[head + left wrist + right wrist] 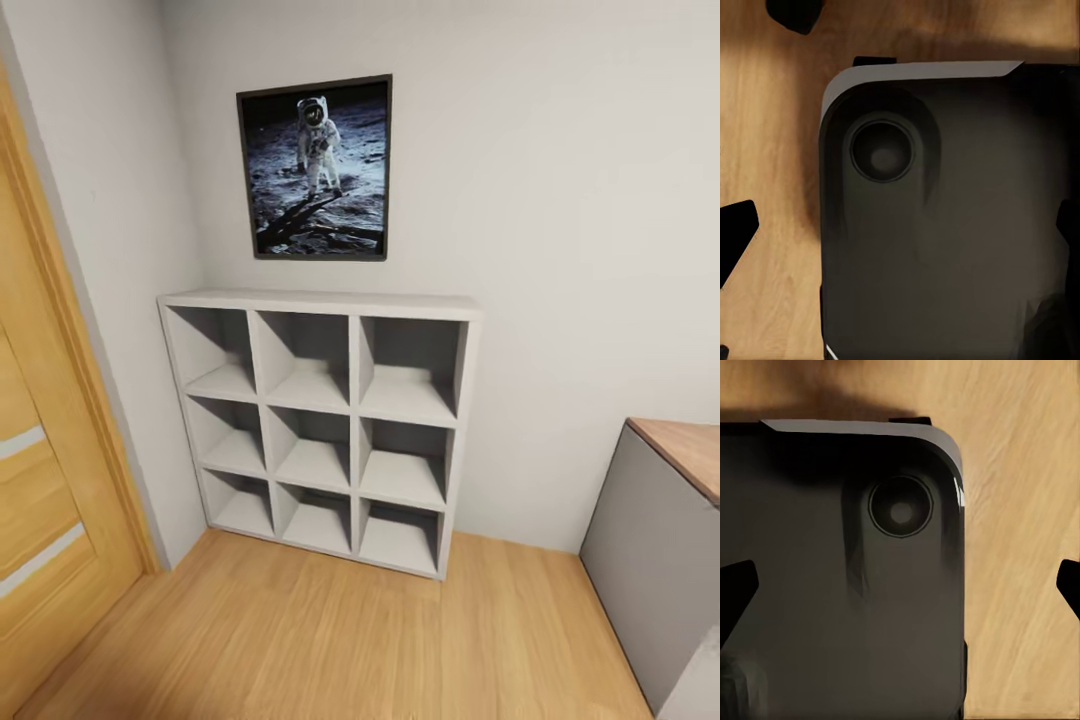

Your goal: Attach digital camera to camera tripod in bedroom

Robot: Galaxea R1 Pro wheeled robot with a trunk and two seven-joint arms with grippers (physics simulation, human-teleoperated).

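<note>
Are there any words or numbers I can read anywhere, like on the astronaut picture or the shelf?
None.
The astronaut picture carries no caption.
The white cube shelf, the wooden door and the dark robot base have no labels or numbers.

Wooden door (40, 480) and grey cabinet (660, 560) cut off.

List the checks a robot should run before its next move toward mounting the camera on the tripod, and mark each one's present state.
1. Camera and tripod located: not ok; the head view faces a cube shelf and an astronaut picture.
2. Left claw open, nothing held: ok.
3. Right claw open, nothing held: ok.
4. Robot inside the bedroom: cannot tell.
5. Wood door open for passage: cannot tell.
</note>
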